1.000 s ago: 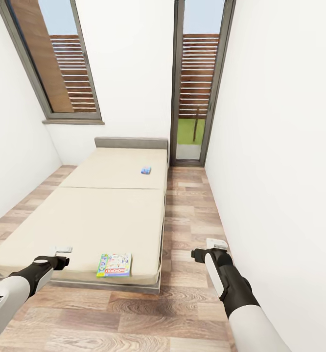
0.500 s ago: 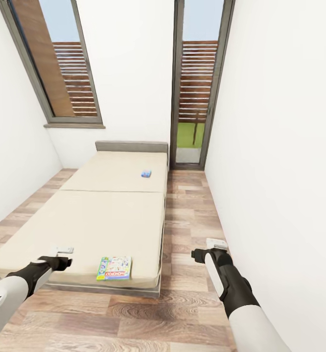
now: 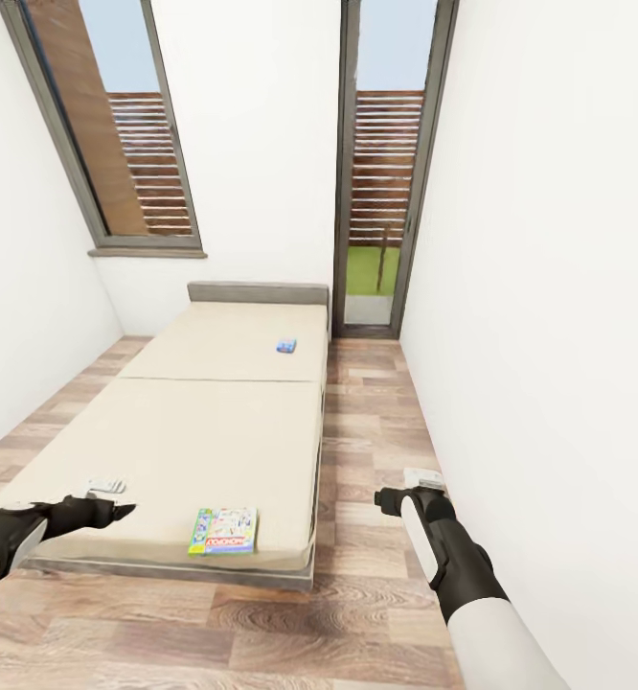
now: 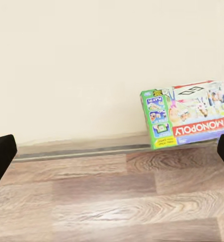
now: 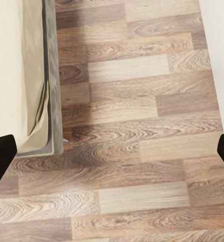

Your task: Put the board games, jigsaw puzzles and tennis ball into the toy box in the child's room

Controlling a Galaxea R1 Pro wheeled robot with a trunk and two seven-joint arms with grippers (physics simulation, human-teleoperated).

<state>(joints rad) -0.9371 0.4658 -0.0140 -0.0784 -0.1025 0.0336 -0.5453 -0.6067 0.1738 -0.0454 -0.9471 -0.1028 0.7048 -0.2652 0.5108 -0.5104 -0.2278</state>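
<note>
A Monopoly box (image 3: 224, 531), green, yellow and red, flat on the beige mattress near the foot edge of the bed (image 3: 166, 431), toward its right corner. In the left wrist view the same box (image 4: 188, 114) lying just short of the mattress edge, lettering readable, bed frame and wood floor beyond it. A second, small blue game box (image 3: 286, 346) far up the mattress, close to the grey headboard (image 3: 258, 292) and to the bed's right side, well apart from the first.

Left gripper (image 3: 108, 498) hovering over the foot end of the mattress, left of the Monopoly box and apart from it, holding nothing; fingers spread wide, dark tips (image 4: 1, 154) at both edges of the wrist picture. Right gripper (image 3: 417, 487) out over the plank floor (image 3: 367, 422) in the aisle between bed and white wall (image 3: 549, 287), likewise spread and empty, with the bed's corner and frame to one side in its wrist view and both dark fingertips (image 5: 1, 156) showing.

Beyond the bed, a tall window (image 3: 118, 125) at left and a narrow glass door (image 3: 386, 163) at right, slatted wooden fence and grass outside.
</note>
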